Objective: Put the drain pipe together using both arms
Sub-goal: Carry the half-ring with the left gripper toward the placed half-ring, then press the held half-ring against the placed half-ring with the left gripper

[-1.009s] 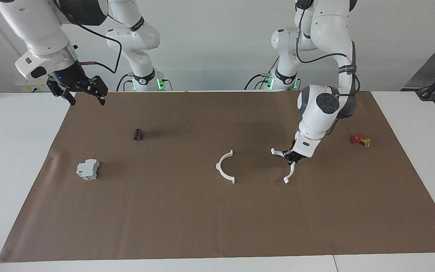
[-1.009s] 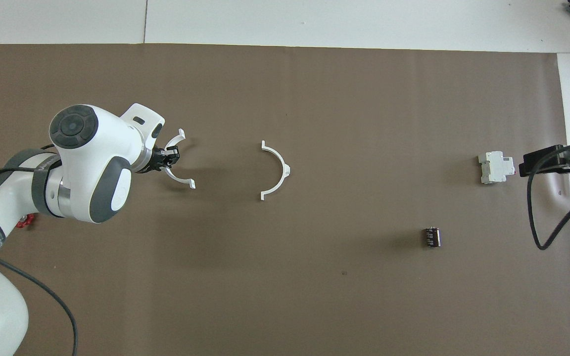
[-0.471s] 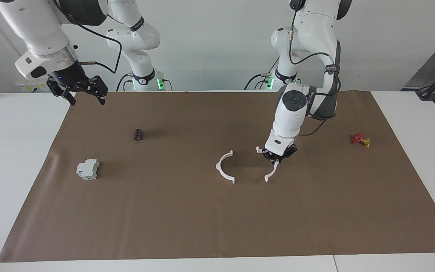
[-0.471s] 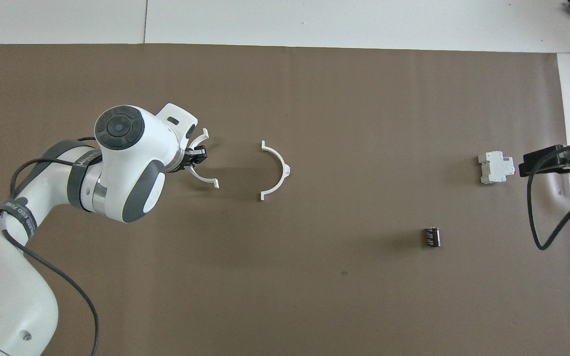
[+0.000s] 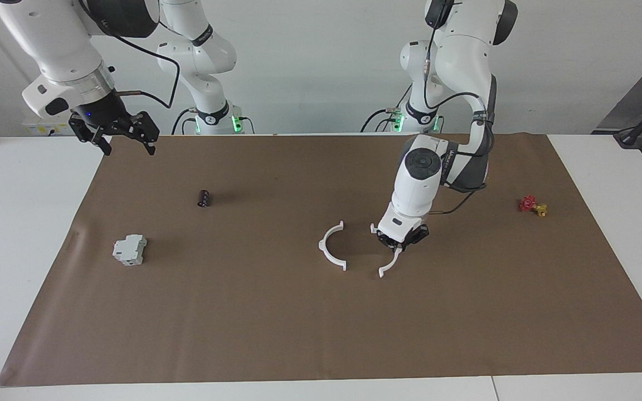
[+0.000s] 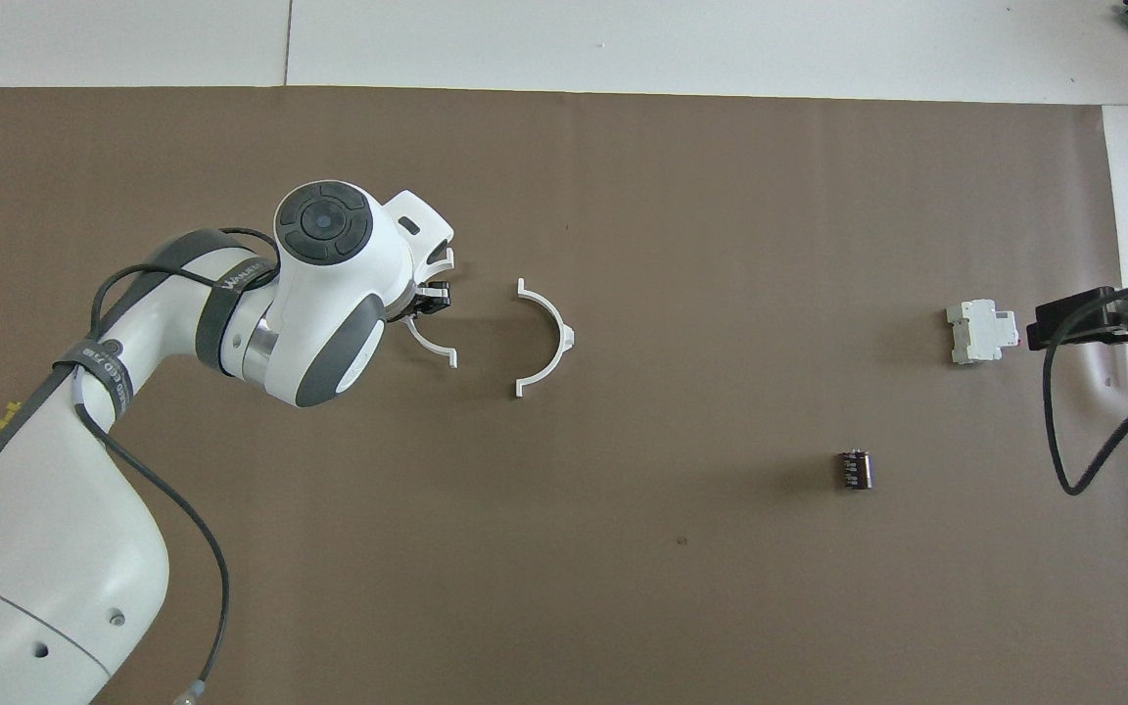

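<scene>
One white half-ring of the drain pipe (image 5: 331,249) (image 6: 546,338) lies flat on the brown mat near the middle of the table. My left gripper (image 5: 400,243) (image 6: 433,299) is shut on the second half-ring (image 5: 390,264) (image 6: 432,345), low over the mat beside the lying one, toward the left arm's end; their open sides face each other with a gap between the tab ends. The left arm's wrist hides part of the held piece in the overhead view. My right gripper (image 5: 126,141) (image 6: 1063,323) hangs open and waits above the mat's corner at the right arm's end.
A grey-white blocky device (image 5: 130,249) (image 6: 980,331) sits toward the right arm's end. A small dark cylinder (image 5: 204,197) (image 6: 855,469) lies nearer the robots than that device. A red and gold piece (image 5: 533,205) rests at the left arm's end.
My left gripper has carried its half-ring sideways toward the half-ring lying mid-table, closing most of the gap. The right arm has not moved.
</scene>
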`<state>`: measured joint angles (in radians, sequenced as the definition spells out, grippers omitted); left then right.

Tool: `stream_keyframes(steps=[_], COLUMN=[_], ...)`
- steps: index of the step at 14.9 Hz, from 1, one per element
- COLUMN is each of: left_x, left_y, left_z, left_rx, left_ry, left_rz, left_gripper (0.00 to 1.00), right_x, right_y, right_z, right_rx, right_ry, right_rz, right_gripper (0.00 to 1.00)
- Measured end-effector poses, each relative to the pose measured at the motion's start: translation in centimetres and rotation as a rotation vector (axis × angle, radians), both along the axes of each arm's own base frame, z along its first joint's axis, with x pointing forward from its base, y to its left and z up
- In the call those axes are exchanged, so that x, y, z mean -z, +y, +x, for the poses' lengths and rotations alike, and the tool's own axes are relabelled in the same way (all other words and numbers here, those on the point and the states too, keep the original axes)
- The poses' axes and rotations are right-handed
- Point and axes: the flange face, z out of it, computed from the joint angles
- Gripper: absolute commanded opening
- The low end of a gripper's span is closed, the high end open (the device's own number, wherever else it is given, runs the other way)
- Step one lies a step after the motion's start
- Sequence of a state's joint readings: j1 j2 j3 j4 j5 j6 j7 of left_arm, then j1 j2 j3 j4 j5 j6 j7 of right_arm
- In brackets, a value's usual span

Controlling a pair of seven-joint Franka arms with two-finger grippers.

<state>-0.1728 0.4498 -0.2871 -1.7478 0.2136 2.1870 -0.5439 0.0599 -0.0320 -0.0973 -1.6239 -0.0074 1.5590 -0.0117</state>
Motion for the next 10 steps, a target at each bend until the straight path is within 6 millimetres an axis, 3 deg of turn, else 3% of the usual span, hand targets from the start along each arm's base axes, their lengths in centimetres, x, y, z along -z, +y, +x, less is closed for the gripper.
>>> stream_keyframes(steps=[5,10], left_x=[0.8,1.7], left_y=[-4.2,-5.1], left_z=[-2.0,-2.6], left_rx=[0.021,0.022], left_ry=[0.011,0.024], left_rz=[0.000,0.003], left_gripper=[0.00,0.00], right_x=[0.0,0.0], right_y=[0.0,0.0], right_z=[0.0,0.0], right_rx=[0.000,0.000], right_ry=[0.000,0.000], right_rz=[0.000,0.000], right_gripper=[1.00,1.00])
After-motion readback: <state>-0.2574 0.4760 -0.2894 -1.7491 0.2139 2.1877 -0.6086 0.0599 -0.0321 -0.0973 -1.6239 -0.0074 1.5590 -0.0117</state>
